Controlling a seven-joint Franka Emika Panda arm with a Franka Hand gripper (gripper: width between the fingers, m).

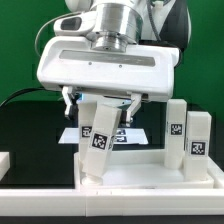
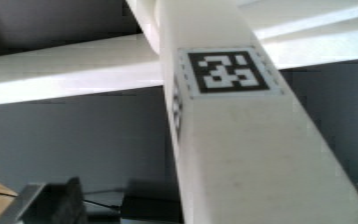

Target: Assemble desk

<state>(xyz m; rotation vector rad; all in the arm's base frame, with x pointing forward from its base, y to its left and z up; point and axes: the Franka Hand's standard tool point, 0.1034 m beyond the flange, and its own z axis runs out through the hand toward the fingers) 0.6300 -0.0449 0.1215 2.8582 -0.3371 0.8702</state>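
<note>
- You see the fingers [image 1: 104, 100] hanging spread apart under the wide white gripper body, one on each side of the top of a leaning leg [image 1: 98, 138]; they stand open and grip nothing.
- That white square post tilts, its upper end between the fingers and its lower end down in the near corner of the panel [image 1: 150, 172] towards the exterior view's left. A black-and-white tag faces the camera on its side.
- The panel lies flat in the foreground, a white rimmed rectangle on the black desk [image 1: 30, 125].
- Two more legs [image 1: 197, 138] stand upright at the panel's end towards the exterior view's right, just beside each other, each showing a tag.
- Behind the leaning leg you can make out the marker board [image 1: 132, 133], flat on the desk, partly hidden by the post.
- In the wrist view the leaning leg [image 2: 229, 120] fills the middle of the picture, with its tag [image 2: 226, 71] sharp and the panel's rim [image 2: 51, 85] crossing behind it.
- Whether either finger touches the post, you cannot tell from these views.
</note>
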